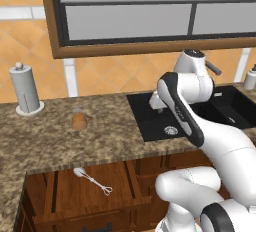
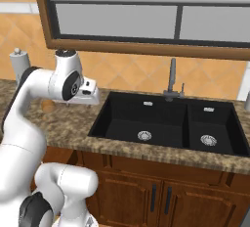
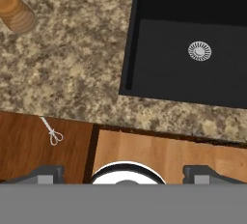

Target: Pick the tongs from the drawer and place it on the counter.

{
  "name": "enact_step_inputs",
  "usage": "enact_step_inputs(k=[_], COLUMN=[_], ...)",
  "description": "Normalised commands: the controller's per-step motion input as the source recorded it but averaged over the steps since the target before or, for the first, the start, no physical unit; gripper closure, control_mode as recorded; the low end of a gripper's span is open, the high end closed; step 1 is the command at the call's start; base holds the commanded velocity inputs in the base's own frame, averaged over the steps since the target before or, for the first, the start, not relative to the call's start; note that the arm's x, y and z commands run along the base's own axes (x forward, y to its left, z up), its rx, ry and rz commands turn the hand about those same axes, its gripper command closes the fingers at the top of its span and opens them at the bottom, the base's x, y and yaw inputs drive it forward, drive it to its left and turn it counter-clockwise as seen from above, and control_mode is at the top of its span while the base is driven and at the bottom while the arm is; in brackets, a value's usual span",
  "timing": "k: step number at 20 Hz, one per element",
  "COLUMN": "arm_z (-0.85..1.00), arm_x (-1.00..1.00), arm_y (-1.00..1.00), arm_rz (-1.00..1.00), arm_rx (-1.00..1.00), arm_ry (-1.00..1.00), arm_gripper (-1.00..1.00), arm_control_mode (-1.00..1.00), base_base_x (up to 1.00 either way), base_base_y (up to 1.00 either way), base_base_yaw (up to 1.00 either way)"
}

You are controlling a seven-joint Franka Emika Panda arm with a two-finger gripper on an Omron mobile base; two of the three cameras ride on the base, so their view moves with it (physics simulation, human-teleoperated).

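The tongs (image 1: 92,180) lie in the open drawer (image 1: 60,201), a slim silvery utensil with its rounded pale head toward the counter and its wire arms toward the front. In the hand view only the thin wire end of the tongs (image 3: 53,134) shows on the drawer floor (image 3: 29,155), at the lower left. My gripper (image 3: 123,175) hangs high above the counter (image 3: 72,68) next to the sink's left edge, open, with nothing between its fingertips (image 3: 46,174). It is well above and to the right of the tongs.
A squat brown shaker (image 1: 78,120) stands on the counter behind the drawer. A paper towel holder (image 1: 26,90) is at the far left. The black double sink (image 2: 166,121) with its faucet (image 2: 172,79) lies to the right. My own arm (image 1: 185,111) crosses over the sink.
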Motion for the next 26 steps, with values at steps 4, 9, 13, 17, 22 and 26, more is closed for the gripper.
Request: enact_step_inputs(k=[4, 9, 13, 17, 22, 26], arm_z=[-0.38, -0.41, -0.52, -0.57, -0.38, -0.25], arm_x=[-0.09, -0.07, -0.33, -0.43, -0.43, -0.33], arm_y=[0.50, 0.28, 0.38, 0.62, 0.79, 0.85], arm_rz=[0.03, 0.04, 0.05, 0.02, 0.00, 0.00], arm_rx=[0.00, 0.00, 0.00, 0.00, 0.00, 0.05], arm_ry=[0.00, 0.00, 0.00, -0.01, 0.00, -0.01], arm_gripper=[-1.00, -1.00, -1.00, -1.00, -1.00, -1.00], arm_control_mode=[-1.00, -1.00, -1.00, -1.00, -1.00, -1.00], base_base_x=[0.00, 0.00, 0.00, 0.00, 0.00, 0.00], base_base_y=[0.00, 0.00, 0.00, 0.00, 0.00, 0.00], base_base_yaw=[0.00, 0.00, 0.00, 0.00, 0.00, 0.00])
